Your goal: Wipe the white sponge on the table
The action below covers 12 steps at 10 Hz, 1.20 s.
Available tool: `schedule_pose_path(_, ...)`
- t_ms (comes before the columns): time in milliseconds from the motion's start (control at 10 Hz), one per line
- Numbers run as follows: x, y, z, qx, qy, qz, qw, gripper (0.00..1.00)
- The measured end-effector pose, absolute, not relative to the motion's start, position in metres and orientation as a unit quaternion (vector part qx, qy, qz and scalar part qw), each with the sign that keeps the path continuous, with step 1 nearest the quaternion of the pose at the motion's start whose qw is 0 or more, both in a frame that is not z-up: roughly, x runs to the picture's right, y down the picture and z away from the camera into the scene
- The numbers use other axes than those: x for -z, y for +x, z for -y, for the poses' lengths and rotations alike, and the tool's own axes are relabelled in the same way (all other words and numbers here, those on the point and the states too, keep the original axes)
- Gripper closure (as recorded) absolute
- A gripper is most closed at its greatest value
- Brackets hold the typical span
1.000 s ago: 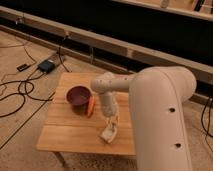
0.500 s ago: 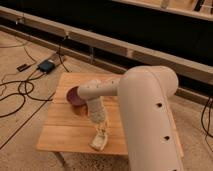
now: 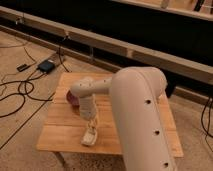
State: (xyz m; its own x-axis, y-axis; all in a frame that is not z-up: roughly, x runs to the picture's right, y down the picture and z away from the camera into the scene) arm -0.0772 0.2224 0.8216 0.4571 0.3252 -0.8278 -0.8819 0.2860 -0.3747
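The white sponge (image 3: 89, 138) lies flat on the table (image 3: 59, 134), near its front edge and left of centre. My gripper (image 3: 92, 126) slants down onto the sponge's far end and is shut on it, pressing it to the wood. My thick white arm fills the right half of the view and hides much of the table's right side.
A purple bowl (image 3: 70, 98) sits at the table's back left, partly behind my wrist. On the floor to the left are black cables (image 3: 20, 92) and a small black box (image 3: 46, 66). A long low ledge (image 3: 100, 45) runs behind the table.
The gripper has dragged the sponge leftward and toward the front edge of the table. My arm has swung further across the view and now covers more of the bowl.
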Motion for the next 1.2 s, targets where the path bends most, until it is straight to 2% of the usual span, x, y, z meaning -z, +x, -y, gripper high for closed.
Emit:
schedule_pose_path(600,-0.868,-0.033,-0.156,-0.503,-0.369,-0.31,0.717,1.0)
schedule_pose_path(900,-0.864,0.024,-0.136,-0.542,-0.333,-0.332,0.697,1.0)
schedule_pose_path(1200,-0.845,0.061,-0.15,-0.548,-0.329,-0.353,0.684,1.0)
